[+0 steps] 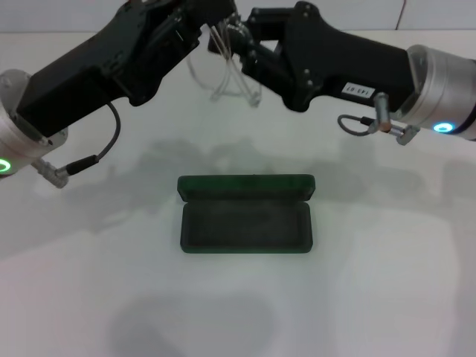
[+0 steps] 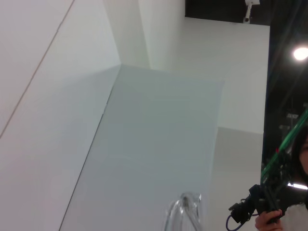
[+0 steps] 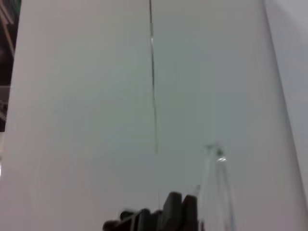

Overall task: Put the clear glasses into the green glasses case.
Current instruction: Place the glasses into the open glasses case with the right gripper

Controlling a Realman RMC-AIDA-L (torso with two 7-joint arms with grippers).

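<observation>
The clear glasses [image 1: 227, 71] are being held aloft between left gripper [image 1: 199, 22] and right gripper [image 1: 242, 37] — jaw states cannot be told — so a slip could be dropping them outside the open green glasses case [image 1: 245, 216].

Clear glasses [image 1: 227, 71] held aloft at table's far side, arms hanging down. Green glasses case [image 1: 246, 214] lies open on table, lid tipped back, nearer the robot.
</observation>
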